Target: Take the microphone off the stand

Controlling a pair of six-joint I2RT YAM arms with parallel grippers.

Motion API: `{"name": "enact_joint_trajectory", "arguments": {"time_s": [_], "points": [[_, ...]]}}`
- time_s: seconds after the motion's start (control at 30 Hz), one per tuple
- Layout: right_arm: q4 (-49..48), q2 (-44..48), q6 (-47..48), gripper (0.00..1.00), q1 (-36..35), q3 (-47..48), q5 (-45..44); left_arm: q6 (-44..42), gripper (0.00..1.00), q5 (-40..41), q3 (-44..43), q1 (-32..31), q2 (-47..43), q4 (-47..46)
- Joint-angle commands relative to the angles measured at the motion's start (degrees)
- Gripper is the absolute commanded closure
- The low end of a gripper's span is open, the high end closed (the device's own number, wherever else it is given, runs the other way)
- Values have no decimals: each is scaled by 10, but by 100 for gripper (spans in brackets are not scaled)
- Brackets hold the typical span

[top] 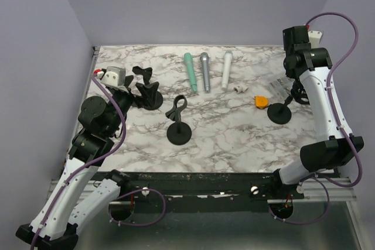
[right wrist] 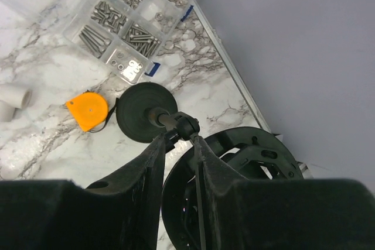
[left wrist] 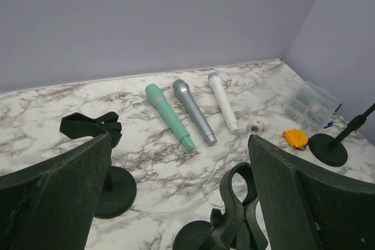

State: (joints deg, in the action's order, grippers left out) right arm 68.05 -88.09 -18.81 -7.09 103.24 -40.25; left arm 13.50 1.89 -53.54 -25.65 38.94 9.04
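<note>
Teal microphone (left wrist: 170, 116), grey microphone (left wrist: 194, 112), white microphone (left wrist: 224, 101) lay beyond my left gripper's (left wrist: 179, 141) wide-apart jaws; right gripper (right wrist: 179, 136) clamped thin black stand's (right wrist: 143, 111) post. Removal looked done; release next.

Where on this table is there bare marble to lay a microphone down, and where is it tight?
Widest bare patch: near-centre marble between the middle stand and the right stand. Crowded: far centre, where three microphones lie side by side, and the right side around the tape measure and screw box.
</note>
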Motion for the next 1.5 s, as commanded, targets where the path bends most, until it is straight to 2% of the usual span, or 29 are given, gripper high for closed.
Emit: {"name": "enact_joint_trajectory", "arguments": {"time_s": [0.0,0.23,0.57,0.67,0.8,0.93,1.13,1.47], "points": [[40,-7,-11,72,8,1,-9,-5,1,-2,-1,-10,3,-8],[36,11,-9,74,9,-36,-46,-5,2,-4,-3,-16,9,-8],[27,-1,-3,74,9,-16,-8,-6,2,-4,-3,-17,10,-7],[29,-3,-6,71,9,17,20,-6,1,-5,-3,-17,9,-7],[25,12,-8,60,9,33,48,-6,2,-6,-3,-16,6,-7],[43,13,-10,57,10,27,46,-6,1,-7,-3,-20,4,-8],[55,31,-18,58,10,7,14,-7,1,-5,-2,-31,2,-8],[25,34,-45,60,11,-44,57,-10,2,0,-1,-40,0,-8]]}}
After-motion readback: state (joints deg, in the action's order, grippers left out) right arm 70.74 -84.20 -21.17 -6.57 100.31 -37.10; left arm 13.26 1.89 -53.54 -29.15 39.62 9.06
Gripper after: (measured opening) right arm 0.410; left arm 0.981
